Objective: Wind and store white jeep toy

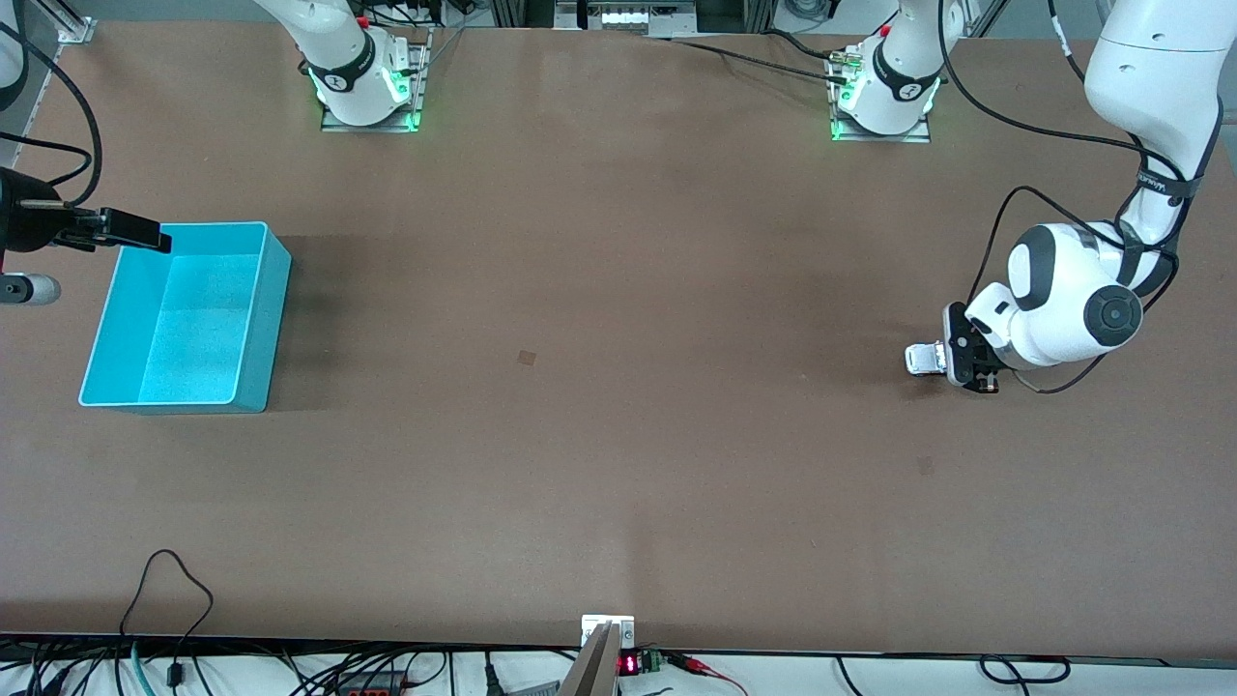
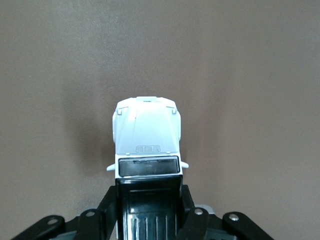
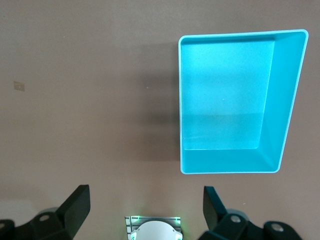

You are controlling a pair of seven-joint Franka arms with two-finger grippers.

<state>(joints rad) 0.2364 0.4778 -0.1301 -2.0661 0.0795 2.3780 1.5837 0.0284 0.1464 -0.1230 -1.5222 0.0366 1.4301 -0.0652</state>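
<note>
Plain brown table (image 1: 599, 406), white jeep toy (image 1: 923, 357) at left arm's end, well apart from turquoise bin (image 1: 184, 319), clamped by left gripper (image 1: 952, 360), right gripper (image 3: 145, 207) spread wide above bin's edge.

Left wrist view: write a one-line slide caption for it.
Left gripper shut on the white jeep toy, fingers clamping its black rear bed above the bare brown table.

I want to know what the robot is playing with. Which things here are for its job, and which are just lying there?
For the job:
- white jeep toy, clamped in the left gripper
- turquoise bin
- right gripper, open, waiting beside the bin

Just lying about:
- cables at the table edge
</note>
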